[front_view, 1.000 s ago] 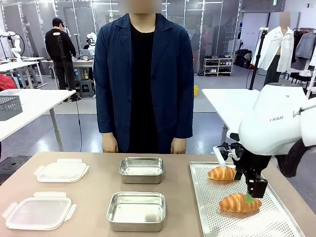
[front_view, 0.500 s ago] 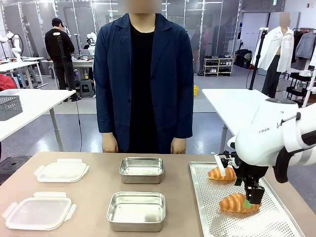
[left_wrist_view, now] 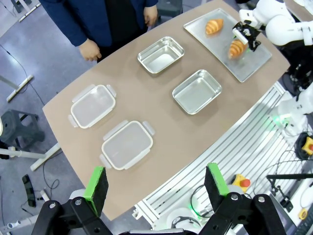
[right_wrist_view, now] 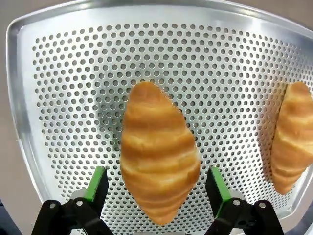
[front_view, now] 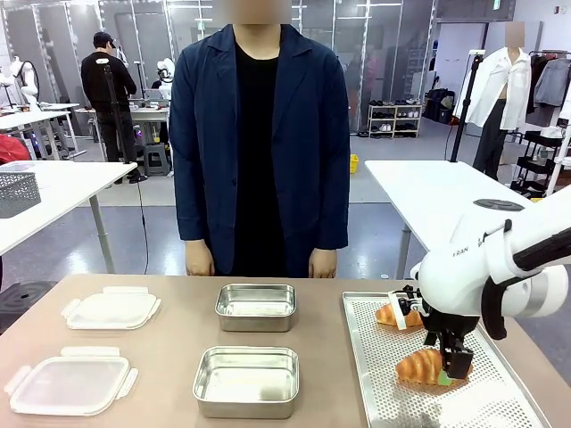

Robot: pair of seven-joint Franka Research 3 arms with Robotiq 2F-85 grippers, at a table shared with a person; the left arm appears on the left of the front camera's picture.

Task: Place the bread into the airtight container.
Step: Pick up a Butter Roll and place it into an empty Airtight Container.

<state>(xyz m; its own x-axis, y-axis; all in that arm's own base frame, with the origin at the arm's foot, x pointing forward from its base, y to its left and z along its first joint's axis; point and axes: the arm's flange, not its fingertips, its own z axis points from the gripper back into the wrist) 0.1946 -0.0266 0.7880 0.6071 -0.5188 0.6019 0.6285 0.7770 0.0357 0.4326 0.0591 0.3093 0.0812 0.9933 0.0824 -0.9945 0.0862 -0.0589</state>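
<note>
As the right gripper (right_wrist_view: 156, 172) stands wide, the croissant (right_wrist_view: 155, 147) lies between its fingers (right_wrist_view: 98, 185), long axis across their closing line.

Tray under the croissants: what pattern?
Silver tray, perforated with small round holes; clearest in right wrist view.

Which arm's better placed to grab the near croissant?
Right. The right gripper is open and straddles the near croissant on the tray. The left gripper hangs open high over the table's opposite end, far from the tray.
</note>
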